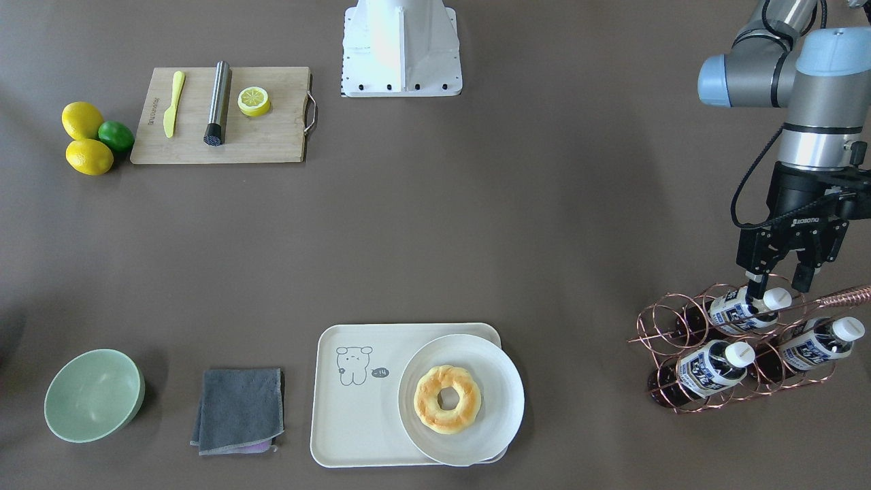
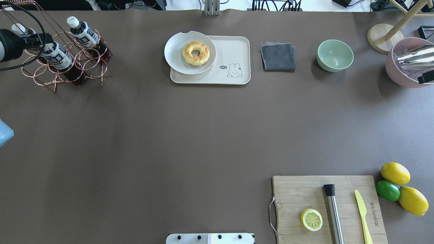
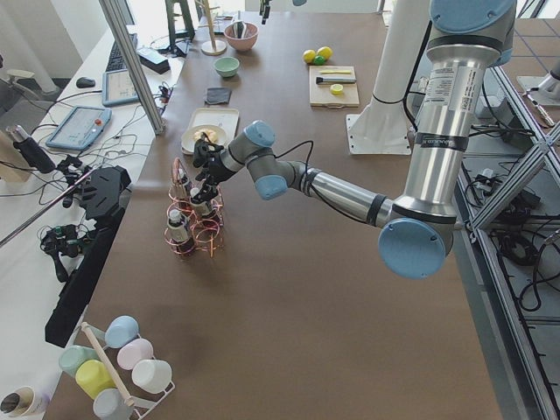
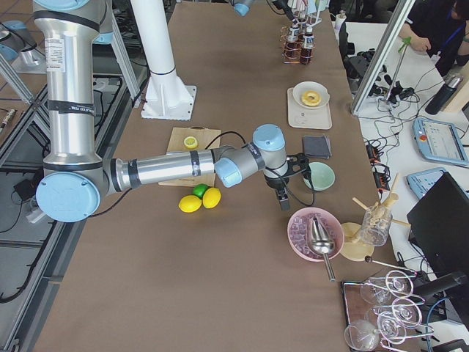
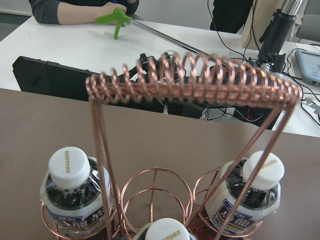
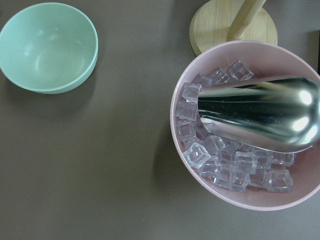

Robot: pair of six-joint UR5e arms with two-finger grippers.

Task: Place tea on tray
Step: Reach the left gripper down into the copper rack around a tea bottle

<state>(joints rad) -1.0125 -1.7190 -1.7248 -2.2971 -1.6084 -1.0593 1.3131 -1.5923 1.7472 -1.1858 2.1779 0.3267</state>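
Left gripper (image 1: pixel 778 284) has its jaws apart, straddling the cap end of the top tea bottle (image 1: pixel 735 309), lower right of front view, nothing clamped. Close square on the neck, draw it out clear of the rack handle (image 1: pixel 841 297). Tray (image 1: pixel 340 429) bottom centre, bear side free beside the plate (image 1: pixel 497 408). Wrist view shows the bottles and rack; front view shows the fingers (image 1: pixel 804 275). Right gripper (image 4: pixel 283 199): open.

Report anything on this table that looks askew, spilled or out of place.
The round plate holding the doughnut overhangs the rim of the tray at one corner instead of lying inside it. The plate's rim also shows a small notch in the overhead view. Nothing looks spilled.
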